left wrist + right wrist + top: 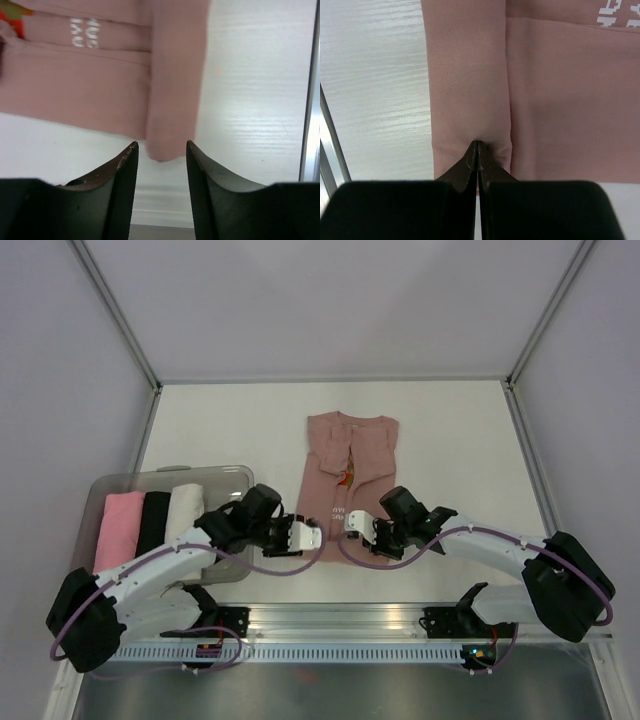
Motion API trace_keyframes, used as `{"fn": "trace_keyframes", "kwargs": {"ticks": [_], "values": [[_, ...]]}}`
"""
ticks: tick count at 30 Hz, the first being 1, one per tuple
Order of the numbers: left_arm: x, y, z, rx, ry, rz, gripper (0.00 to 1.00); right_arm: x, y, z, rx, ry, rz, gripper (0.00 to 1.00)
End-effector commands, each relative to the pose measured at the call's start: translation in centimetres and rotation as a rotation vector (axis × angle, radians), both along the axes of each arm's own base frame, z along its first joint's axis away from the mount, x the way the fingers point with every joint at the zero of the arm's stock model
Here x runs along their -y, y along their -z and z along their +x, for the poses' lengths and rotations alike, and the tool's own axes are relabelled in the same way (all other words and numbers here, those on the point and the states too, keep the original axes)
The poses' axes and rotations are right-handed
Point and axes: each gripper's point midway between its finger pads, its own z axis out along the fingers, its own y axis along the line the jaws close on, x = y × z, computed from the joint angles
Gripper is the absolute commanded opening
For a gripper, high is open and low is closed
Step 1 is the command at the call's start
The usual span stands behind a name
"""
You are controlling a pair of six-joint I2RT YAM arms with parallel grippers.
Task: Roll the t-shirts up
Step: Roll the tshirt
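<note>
The whole table (450, 440) was viewed from high behind. Each wrist view was aimed closely beyond its own jaws at the near hem of the t-shirt (365, 445), shared overhead.

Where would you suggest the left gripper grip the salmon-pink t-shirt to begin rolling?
Its near hem corner, approached from the left edge: the t-shirt lies flat, folded narrow, and that corner sits between the left gripper's open jaws; the right gripper pinches the opposite flap.
</note>
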Motion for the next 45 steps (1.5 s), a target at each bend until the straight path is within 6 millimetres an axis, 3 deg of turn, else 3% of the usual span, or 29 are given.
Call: {"fn": "trace_keyframes", "kwargs": {"ticks": [1,5,11,24,28,32,45], "values": [[1.1,0.9,-0.8,0.226,0.191,-0.028,0.50,0.4,0.1,0.0,-0.003,0.017,0.003,0.00],[1.0,3.7,-1.0,0.272,0.184,0.053,0.52,0.5,0.2,0.1,-0.006,0.019,0.000,0.00],[1.3,5.0,-0.5,0.302,0.163,0.116,0.54,0.4,0.2,0.1,-0.011,0.019,-0.002,0.00],[0.4,6.1,0.3,0.320,0.117,0.171,0.54,0.5,0.1,0.1,-0.013,0.015,-0.014,0.00],[1.0,4.5,0.9,0.352,0.098,0.133,0.54,0.6,0.0,0.1,-0.016,0.014,-0.017,0.00],[1.1,4.2,0.0,0.362,0.148,0.094,0.54,0.6,0.1,0.1,-0.020,0.016,-0.024,0.00],[0.3,8.0,-0.3,0.243,0.129,0.211,0.53,0.6,-0.3,0.4,-0.016,0.022,-0.032,0.00]]}}
